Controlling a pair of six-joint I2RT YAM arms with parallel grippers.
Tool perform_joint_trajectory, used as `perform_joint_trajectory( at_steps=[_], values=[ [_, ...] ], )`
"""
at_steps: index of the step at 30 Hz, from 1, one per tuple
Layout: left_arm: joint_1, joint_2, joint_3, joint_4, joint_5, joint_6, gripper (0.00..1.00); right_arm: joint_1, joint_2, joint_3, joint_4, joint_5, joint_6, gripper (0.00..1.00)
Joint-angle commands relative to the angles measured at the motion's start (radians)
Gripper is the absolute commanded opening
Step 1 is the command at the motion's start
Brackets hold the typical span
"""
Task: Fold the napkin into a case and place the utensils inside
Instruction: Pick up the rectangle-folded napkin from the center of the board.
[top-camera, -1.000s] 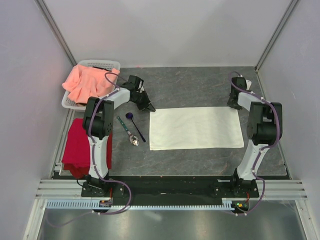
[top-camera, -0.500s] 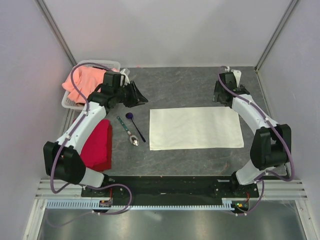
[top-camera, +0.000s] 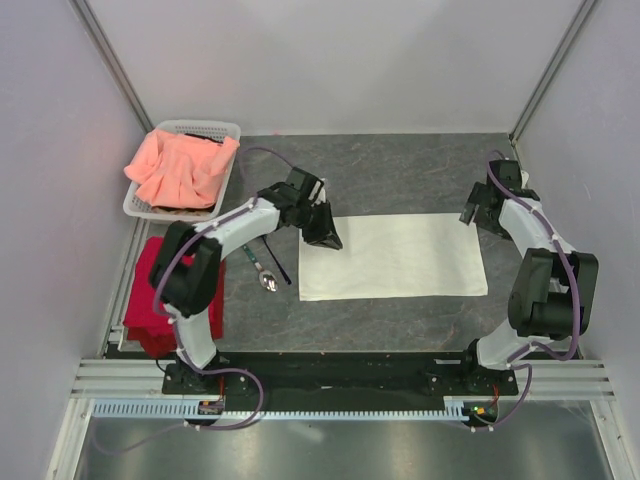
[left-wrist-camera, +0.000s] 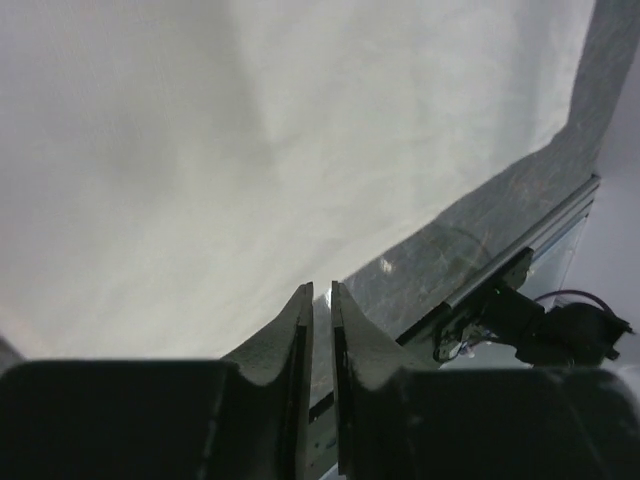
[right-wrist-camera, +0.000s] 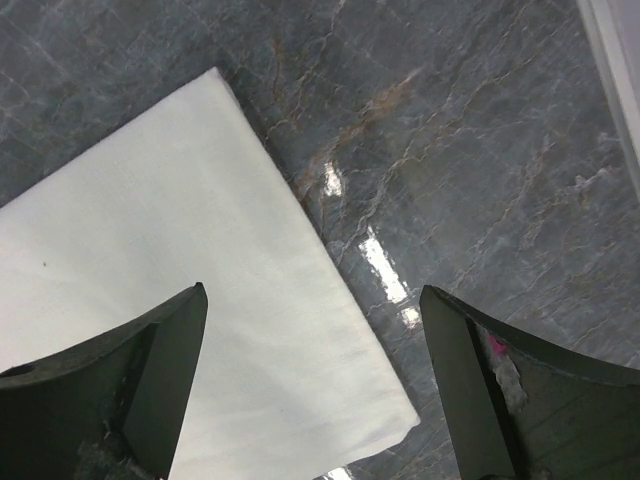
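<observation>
The cream-white napkin lies flat as a wide rectangle in the middle of the table. My left gripper hovers over its far left corner. In the left wrist view its jaws stand almost together with only a thin slit, nothing between them, and the napkin fills the view below. My right gripper is at the napkin's far right corner, wide open and empty, with that corner beneath it. The utensils lie left of the napkin, partly hidden by the left arm; the silver spoon bowl shows.
A white basket holding a salmon-pink cloth stands at the far left. A red cloth lies at the left table edge, below the basket. Grey walls close in the back and sides; the arm rail runs along the near edge.
The left arm swung from beside the basket to the napkin's far left corner. The right arm rose over the far right corner and its jaws opened wide.
</observation>
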Motion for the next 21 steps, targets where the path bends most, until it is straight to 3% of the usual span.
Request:
perform_joint_trajectory(
  at_steps=[1, 7, 13, 16, 21],
  values=[
    [0.032, 0.186, 0.133, 0.012, -0.036, -0.042, 0.15, -0.003, -0.013, -0.033, 0.004, -0.062, -0.033, 0.96],
    [0.088, 0.318, 0.203, -0.020, -0.049, -0.036, 0.13, -0.018, 0.000, -0.059, 0.042, -0.102, -0.057, 0.97],
    [0.171, 0.416, 0.304, -0.083, -0.046, 0.005, 0.11, -0.018, 0.056, -0.042, 0.060, -0.141, -0.057, 0.88],
    [0.208, 0.490, 0.423, -0.158, -0.056, 0.059, 0.11, -0.018, 0.074, -0.041, 0.079, -0.148, -0.059, 0.80],
    [0.228, 0.524, 0.514, -0.217, -0.064, 0.106, 0.10, -0.018, 0.103, -0.045, 0.113, -0.197, -0.072, 0.56]
  ],
)
